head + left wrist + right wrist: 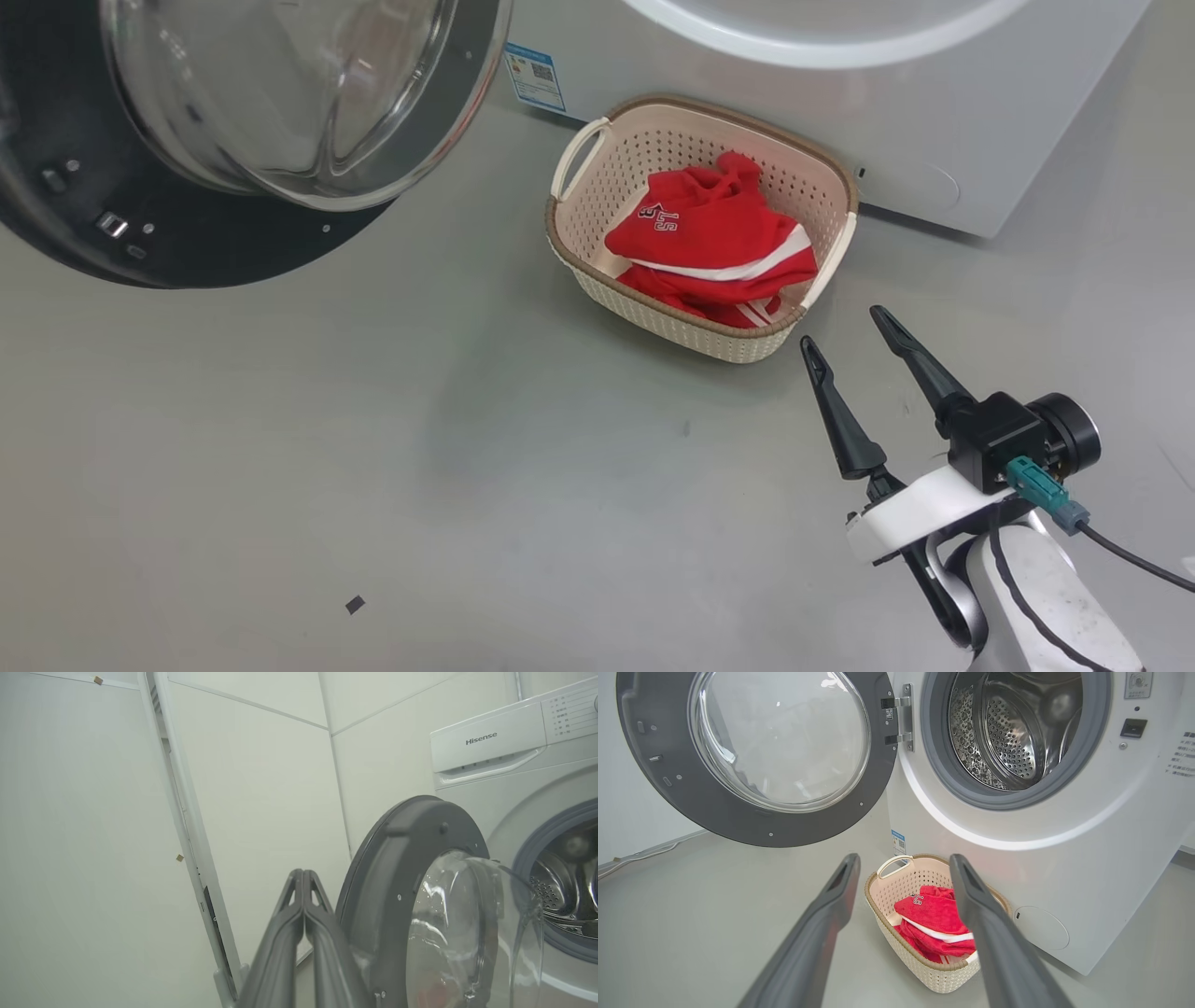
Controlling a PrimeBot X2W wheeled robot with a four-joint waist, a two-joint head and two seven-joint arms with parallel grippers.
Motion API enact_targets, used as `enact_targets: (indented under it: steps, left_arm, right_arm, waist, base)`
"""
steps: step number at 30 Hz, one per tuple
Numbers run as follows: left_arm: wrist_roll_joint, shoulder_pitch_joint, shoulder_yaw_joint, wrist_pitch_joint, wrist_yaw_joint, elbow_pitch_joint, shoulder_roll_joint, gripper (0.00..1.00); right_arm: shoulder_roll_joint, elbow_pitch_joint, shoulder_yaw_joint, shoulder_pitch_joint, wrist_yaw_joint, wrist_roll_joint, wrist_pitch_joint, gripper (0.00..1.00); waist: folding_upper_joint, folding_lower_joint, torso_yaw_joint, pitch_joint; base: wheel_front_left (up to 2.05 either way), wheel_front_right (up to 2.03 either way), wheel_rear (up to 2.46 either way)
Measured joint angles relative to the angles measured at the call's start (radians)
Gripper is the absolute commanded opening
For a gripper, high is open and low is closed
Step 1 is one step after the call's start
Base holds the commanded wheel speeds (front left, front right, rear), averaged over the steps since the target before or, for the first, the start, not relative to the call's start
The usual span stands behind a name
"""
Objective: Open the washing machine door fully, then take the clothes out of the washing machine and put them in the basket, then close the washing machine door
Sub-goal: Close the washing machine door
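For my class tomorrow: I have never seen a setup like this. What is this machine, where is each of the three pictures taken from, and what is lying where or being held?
This is a wheeled robot with two arms, each ending in a two-fingered claw. One picture comes from a camera on its head, looking down; the other two come from cameras on its wrists, looking along the fingers.

In the head view the right claw hangs open and empty above the grey floor, beside the basket. The clothes, red with white stripes, lie inside the basket, which stands in front of the washing machine. The washing machine door is swung wide open, and the part of the steel drum in view has no clothes in it.

In the left wrist view the left claw is shut, holding nothing, near the door.
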Motion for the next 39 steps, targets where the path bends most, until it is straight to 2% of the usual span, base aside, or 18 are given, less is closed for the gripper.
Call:
enact_targets:
  steps: [4,12,19,24,28,32,39]
  left_arm:
    - [-0.084,-0.096,0.077,0.049,-0.001,0.040,0.061,0.00]
    - [-0.305,-0.255,0.212,0.209,0.005,0.245,0.105,0.00]
    - [-0.485,-0.394,0.329,0.348,0.072,0.425,0.127,0.00]
    - [-0.602,-0.493,0.395,0.458,0.141,0.543,0.128,0.00]
    - [-0.672,-0.537,0.409,0.565,0.191,0.640,0.119,0.00]
    - [-0.717,-0.574,0.442,0.614,0.206,0.690,0.119,0.00]
    - [-0.788,-0.649,0.531,0.641,0.221,0.769,0.119,0.00]
  right_arm:
    - [-0.008,-0.007,0.005,-0.015,0.002,-0.004,0.009,1.00]
    - [-0.012,-0.016,0.015,-0.039,0.003,-0.012,0.017,1.00]
    - [-0.017,-0.027,0.018,-0.062,0.003,-0.021,0.022,1.00]
    - [-0.021,-0.032,0.013,-0.071,0.003,-0.021,0.025,1.00]
    - [-0.022,-0.035,0.007,-0.079,0.002,-0.021,0.025,1.00]
    - [-0.021,-0.035,0.008,-0.079,0.002,-0.021,0.025,1.00]
    - [-0.020,-0.035,0.009,-0.081,0.002,-0.021,0.025,1.00]
  waist:
    - [0.0000,0.0000,-0.031,0.028]
    - [0.0000,0.0000,-0.095,0.074]
    - [0.0000,0.0000,-0.139,0.108]
    - [0.0000,0.0000,-0.159,0.130]
    - [0.0000,0.0000,-0.170,0.142]
    - [0.0000,0.0000,-0.172,0.147]
    - [0.0000,0.0000,-0.173,0.152]
  base:
    - [0.00,0.00,0.00]
    - [0.00,0.00,0.00]
    - [0.00,0.00,0.00]
    - [0.00,0.00,0.00]
    - [0.00,0.00,0.00]
    - [0.00,0.00,0.00]
    - [0.00,0.00,0.00]
